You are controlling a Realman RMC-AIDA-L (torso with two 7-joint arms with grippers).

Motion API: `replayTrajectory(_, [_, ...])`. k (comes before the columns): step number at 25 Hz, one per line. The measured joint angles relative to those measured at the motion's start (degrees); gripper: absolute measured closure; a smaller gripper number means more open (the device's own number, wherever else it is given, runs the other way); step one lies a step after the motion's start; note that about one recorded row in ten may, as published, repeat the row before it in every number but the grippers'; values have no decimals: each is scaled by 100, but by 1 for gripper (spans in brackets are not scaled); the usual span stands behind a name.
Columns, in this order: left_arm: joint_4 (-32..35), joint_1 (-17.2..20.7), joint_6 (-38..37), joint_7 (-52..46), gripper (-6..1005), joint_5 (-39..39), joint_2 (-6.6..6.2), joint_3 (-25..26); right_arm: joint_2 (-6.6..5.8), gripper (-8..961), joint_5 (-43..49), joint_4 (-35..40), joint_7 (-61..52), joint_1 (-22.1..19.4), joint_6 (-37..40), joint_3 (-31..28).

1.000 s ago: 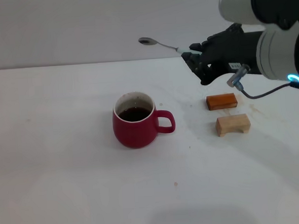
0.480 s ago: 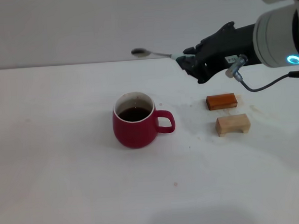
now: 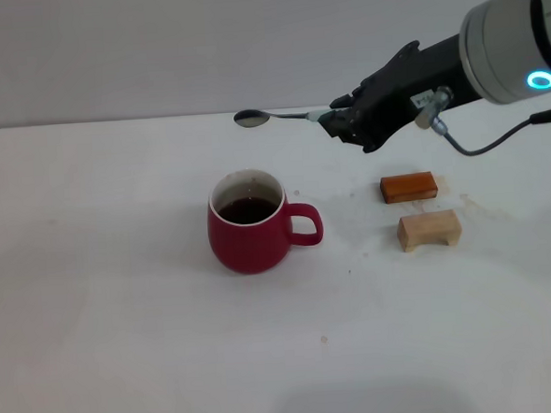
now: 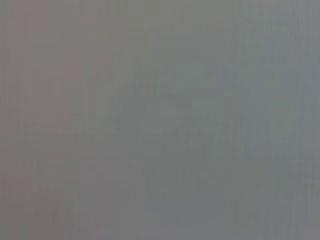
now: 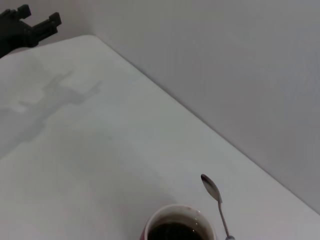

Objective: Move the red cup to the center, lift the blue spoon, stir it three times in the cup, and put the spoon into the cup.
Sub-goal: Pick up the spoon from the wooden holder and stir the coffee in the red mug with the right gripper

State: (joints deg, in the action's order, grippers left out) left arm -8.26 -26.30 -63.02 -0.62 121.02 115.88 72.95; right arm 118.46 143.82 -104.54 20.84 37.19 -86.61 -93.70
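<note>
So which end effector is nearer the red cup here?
Right. The right end effector holds the blue spoon up behind the red cup; the left end effector sits far off.

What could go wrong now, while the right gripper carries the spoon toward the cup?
1. The right gripper holds the blue spoon only at its handle end, so the spoon may tilt or slip on the way down.
2. The red cup holds dark liquid well below its rim; a fast entry or stirring may splash it on the white table.
3. The spoon bowl may hit the cup's rim and push the cup.
</note>
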Motion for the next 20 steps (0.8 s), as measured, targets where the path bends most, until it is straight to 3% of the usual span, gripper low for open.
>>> replayTrajectory(14, [-38,-7,2,0,135,0,5,0,-34,815,-363,1296,547,655,-396,-677])
replayTrajectory(20, [-46,-9,1,0,135,0,14,0,-82,815,-382,2281,851,1134,-388,-875])
